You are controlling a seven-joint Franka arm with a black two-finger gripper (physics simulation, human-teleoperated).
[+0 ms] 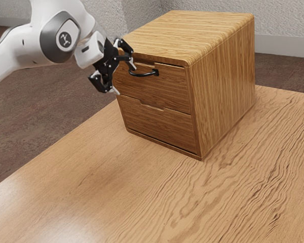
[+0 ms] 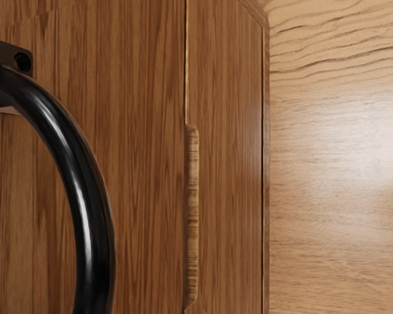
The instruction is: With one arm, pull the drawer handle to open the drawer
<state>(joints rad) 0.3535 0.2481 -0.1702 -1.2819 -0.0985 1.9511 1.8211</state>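
Note:
A wooden cabinet (image 1: 213, 76) with two drawers stands on the table. The upper drawer (image 1: 162, 91) carries a black curved handle (image 1: 144, 74); its front looks level with the cabinet face. My black gripper (image 1: 115, 68) is at the end of the handle nearer the arm, open, with one finger (image 1: 126, 50) above and the other finger (image 1: 105, 85) below. In the wrist view the handle (image 2: 85, 209) arcs close under my hand, its mount (image 2: 13, 59) screwed to the drawer front (image 2: 137, 131). I cannot tell if a finger touches the bar.
The lower drawer (image 1: 159, 124) has a recessed wooden grip (image 2: 192, 216) and no bar. The wooden table (image 1: 167, 197) stretches wide in front of the cabinet. Dark floor (image 1: 50, 106) lies beyond the table edge under the arm.

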